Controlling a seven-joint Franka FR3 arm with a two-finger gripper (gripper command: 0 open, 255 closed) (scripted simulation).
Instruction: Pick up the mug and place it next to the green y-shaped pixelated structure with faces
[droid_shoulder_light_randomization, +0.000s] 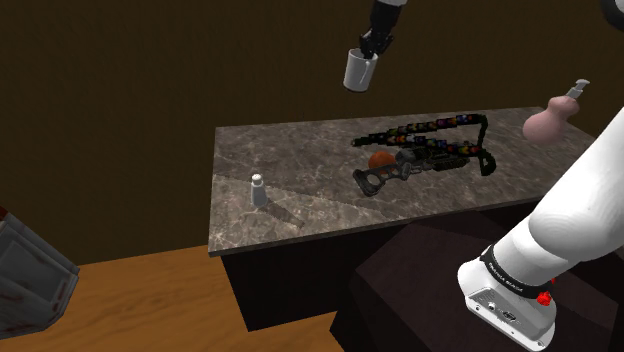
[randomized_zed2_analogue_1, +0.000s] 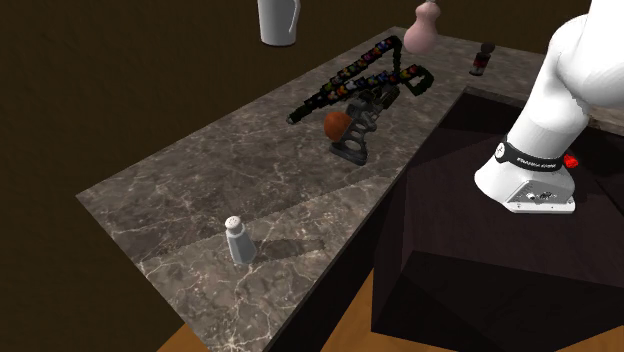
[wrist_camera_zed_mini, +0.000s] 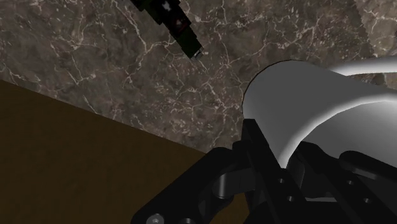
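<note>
A plain grey-white mug (droid_shoulder_light_randomization: 357, 70) hangs high in the air above the far edge of the marble table (droid_shoulder_light_randomization: 300, 225), with my gripper (droid_shoulder_light_randomization: 370, 48) shut on its rim from above. In the second exterior view the mug (randomized_zed2_analogue_1: 277, 20) sits at the top edge. The wrist view has one black finger (wrist_camera_zed_mini: 256, 149) pressed against the mug's wall (wrist_camera_zed_mini: 299, 95). On the table below lies the Y-shaped pixelated structure (droid_shoulder_light_randomization: 432, 138), drawn dark with small coloured squares along its arms (randomized_zed2_analogue_1: 355, 75). One of its tips (wrist_camera_zed_mini: 178, 28) lies beyond the mug over the marble.
A dark grip-shaped object with an orange ball (droid_shoulder_light_randomization: 385, 170) lies against the structure. A small grey shaker (droid_shoulder_light_randomization: 259, 190) stands near the table's front. A pink gourd-shaped pump bottle and a small dark bottle (randomized_zed2_analogue_1: 482, 60) stand at the far end. My stand (randomized_zed2_analogue_1: 470, 240) adjoins the table.
</note>
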